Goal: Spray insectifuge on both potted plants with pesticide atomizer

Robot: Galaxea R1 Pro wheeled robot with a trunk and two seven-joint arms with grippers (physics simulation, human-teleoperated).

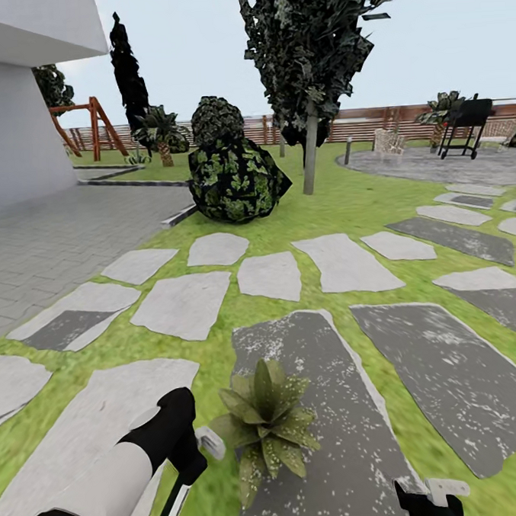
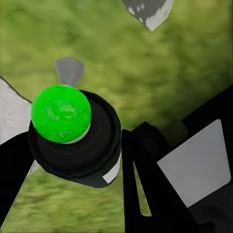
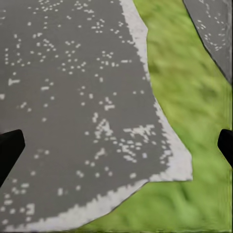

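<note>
Green lawn with grey stone slabs (image 1: 342,262) fills the head view up to a brown fence (image 1: 372,121), and one potted plant (image 1: 266,422) sits low at the front, with the left gripper (image 1: 195,459) just beside its leaves, probably so the spray can reach them. From the left wrist view, the pesticide atomizer (image 2: 75,138), dark with a green top, sits clamped between the black fingers (image 2: 145,179) above grass. From the right wrist view, the right gripper (image 3: 116,148) hangs spread wide and empty over a dark slab (image 3: 68,97), seemingly kept aside.
</note>
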